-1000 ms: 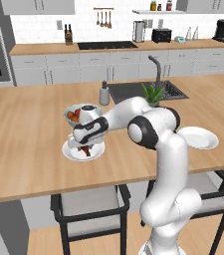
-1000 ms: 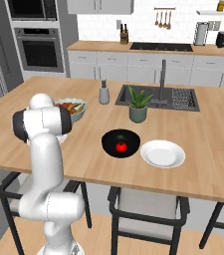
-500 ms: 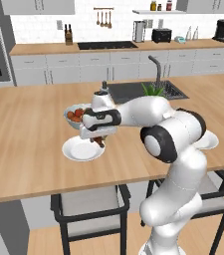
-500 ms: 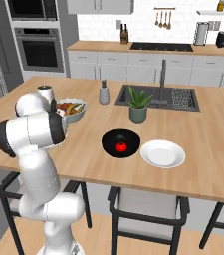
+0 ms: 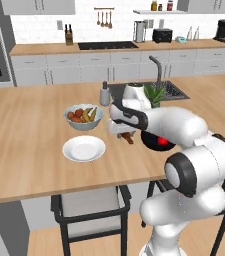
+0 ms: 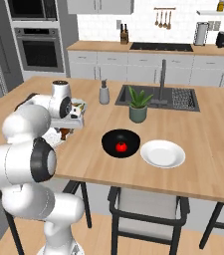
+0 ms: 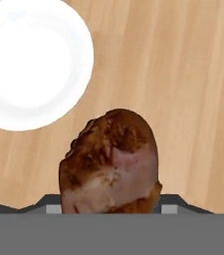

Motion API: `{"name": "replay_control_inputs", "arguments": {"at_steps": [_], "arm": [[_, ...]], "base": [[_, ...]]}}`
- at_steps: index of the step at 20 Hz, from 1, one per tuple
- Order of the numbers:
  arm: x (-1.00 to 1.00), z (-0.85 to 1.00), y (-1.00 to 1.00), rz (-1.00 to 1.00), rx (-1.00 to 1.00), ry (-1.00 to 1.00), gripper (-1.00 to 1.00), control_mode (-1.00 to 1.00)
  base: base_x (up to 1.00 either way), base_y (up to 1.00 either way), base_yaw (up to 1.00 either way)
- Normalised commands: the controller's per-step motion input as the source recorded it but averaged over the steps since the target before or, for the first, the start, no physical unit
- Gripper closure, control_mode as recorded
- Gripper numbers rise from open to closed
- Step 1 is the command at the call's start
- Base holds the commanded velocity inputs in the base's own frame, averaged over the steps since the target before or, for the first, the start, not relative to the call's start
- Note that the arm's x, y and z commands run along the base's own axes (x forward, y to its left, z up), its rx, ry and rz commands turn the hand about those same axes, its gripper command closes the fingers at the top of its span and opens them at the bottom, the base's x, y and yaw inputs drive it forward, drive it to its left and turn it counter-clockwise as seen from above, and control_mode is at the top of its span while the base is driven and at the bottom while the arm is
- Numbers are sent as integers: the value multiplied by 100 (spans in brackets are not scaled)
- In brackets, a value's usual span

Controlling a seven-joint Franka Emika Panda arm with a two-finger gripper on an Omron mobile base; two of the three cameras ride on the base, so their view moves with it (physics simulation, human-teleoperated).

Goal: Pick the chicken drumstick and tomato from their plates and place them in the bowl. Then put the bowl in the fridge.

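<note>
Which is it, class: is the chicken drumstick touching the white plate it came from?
Apart. In the hand view the chicken drumstick hangs in the gripper, bare wood separating it from the white plate.

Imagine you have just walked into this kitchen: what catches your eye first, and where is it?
The hand holds a reddish-brown chicken drumstick above the wooden island, between an empty white plate and the black bowl. A bright red tomato sits inside that bowl.
</note>
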Motion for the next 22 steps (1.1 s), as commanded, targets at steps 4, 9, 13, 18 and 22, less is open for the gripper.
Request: {"name": "replay_control_inputs", "arguments": {"at_steps": [4, 9, 13, 18, 22], "arm": [[-2, 46, -99, -4, 1, 8, 100, -100], [-1, 13, -96, -5, 0, 6, 100, -100], [0, 0, -92, -8, 0, 5, 100, -100], [7, -3, -75, -4, 0, 1, 100, -100], [49, -18, -41, 0, 1, 0, 100, -100]], "base": [[0, 0, 0], [0, 0, 0], [0, 0, 0], [0, 0, 0], [0, 0, 0]]}}
